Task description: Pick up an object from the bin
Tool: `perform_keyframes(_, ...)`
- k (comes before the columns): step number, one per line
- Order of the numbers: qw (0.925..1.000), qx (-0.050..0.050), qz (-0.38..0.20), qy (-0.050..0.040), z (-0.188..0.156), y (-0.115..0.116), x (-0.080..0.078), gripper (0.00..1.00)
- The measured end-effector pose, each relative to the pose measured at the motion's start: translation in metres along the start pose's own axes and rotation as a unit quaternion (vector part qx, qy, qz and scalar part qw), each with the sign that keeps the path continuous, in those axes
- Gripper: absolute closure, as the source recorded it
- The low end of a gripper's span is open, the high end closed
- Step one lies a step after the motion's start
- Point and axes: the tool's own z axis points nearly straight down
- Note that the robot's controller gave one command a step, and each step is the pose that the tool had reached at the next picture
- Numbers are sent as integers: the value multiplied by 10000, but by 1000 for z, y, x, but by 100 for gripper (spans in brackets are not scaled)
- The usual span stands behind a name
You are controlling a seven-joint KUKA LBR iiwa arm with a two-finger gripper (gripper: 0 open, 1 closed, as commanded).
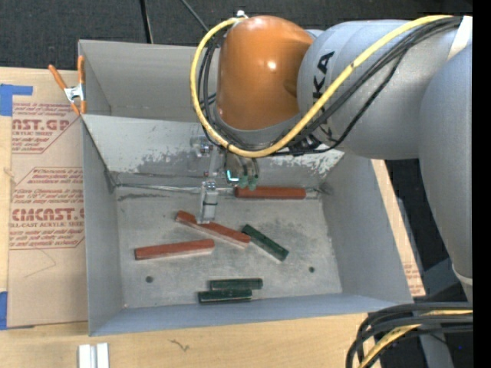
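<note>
Your hand (209,208) low over the pale red stick (222,234) mid bin (307,232), open or closed unclear.

Beyond the far rim of the grey metal bin (138,67) lies a dark, speckled floor (92,6), carpet by the look of it. Two thin black stand legs (143,10) slant across it near the top edge. The bin rests on a pale wooden tabletop (253,343), bare along its near edge and showing again as a narrow strip on the bin's right. Light falls evenly from above, and the shadows are soft.
</note>
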Motion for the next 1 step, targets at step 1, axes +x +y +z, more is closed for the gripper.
perform_keyframes(1, 9998, 5, -212, 2, 162, -99, 28, 0)
